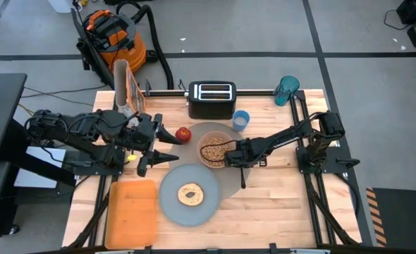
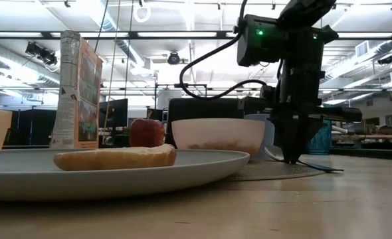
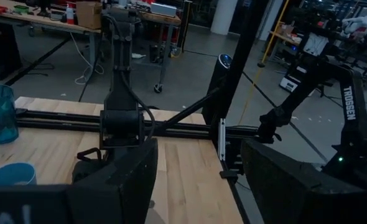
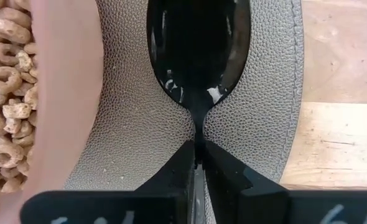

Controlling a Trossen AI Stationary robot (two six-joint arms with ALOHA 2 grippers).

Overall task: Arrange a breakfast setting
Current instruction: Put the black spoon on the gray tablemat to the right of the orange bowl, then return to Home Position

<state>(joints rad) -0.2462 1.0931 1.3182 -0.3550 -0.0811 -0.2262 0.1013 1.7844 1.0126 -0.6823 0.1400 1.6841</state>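
Observation:
The grey-brown mat (image 1: 225,180) lies mid-table. On it stands the pink bowl (image 1: 213,149) of cereal rings, and the grey plate (image 1: 189,194) with a bread piece overlaps its near edge. The red apple (image 1: 183,133) and the blue cup (image 1: 241,120) stand at the mat's far edge. My right gripper (image 1: 235,156) is beside the bowl's right side, shut on the black spoon (image 4: 199,50). My left gripper (image 1: 171,146) is open and empty, left of the mat, one finger near the apple. My right gripper pinches the spoon's narrow neck (image 4: 199,132), just behind its bowl, between the two fingers. The fingers (image 2: 291,149) point down from above and lie across the spoon. The spoon lies level over the mat (image 4: 258,124), handle (image 1: 242,180) toward the near edge; whether it rests on the mat I cannot tell.
A black toaster (image 1: 211,99), a cereal box (image 1: 125,88) and a teal cup (image 1: 288,89) stand along the far edge. An orange board (image 1: 132,212) lies at the near left. Bare wood shows at the near right.

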